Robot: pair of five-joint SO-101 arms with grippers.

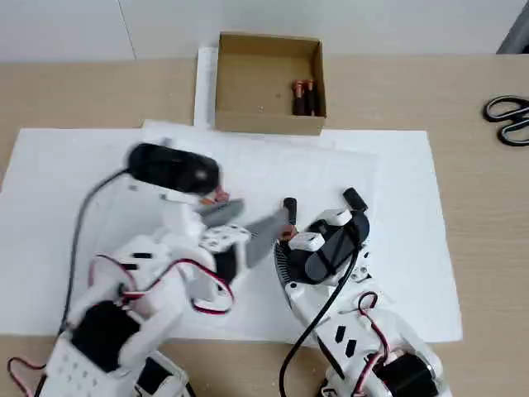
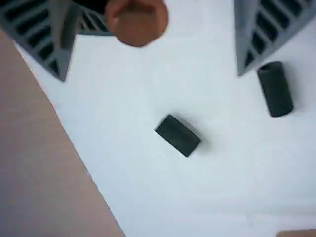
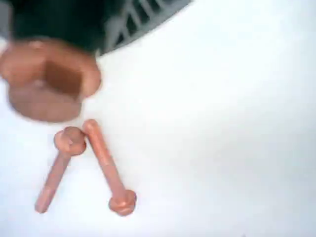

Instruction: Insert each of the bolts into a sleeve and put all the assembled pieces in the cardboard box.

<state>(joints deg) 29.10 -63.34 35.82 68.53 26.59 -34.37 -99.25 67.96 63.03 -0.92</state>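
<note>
Right gripper: clamped on a sleeve-and-bolt piece, a black sleeve with a copper hex-flanged head at its end.

Step, as judged: insertion done or nearly done. The next move calls for seating the bolt fully, then carrying the piece to the cardboard box, well beyond the gripper, and releasing it beside the two finished pieces.

Under this gripper: two loose bolts on the white sheet, one's tip just beside the other's head.

Left gripper: jaws wide, just beside the right one. A blurred copper head sits near one jaw, and I cannot tell whether it is supported there.

Below it: two loose sleeves, short black cylinders lying on their sides, apart.
</note>
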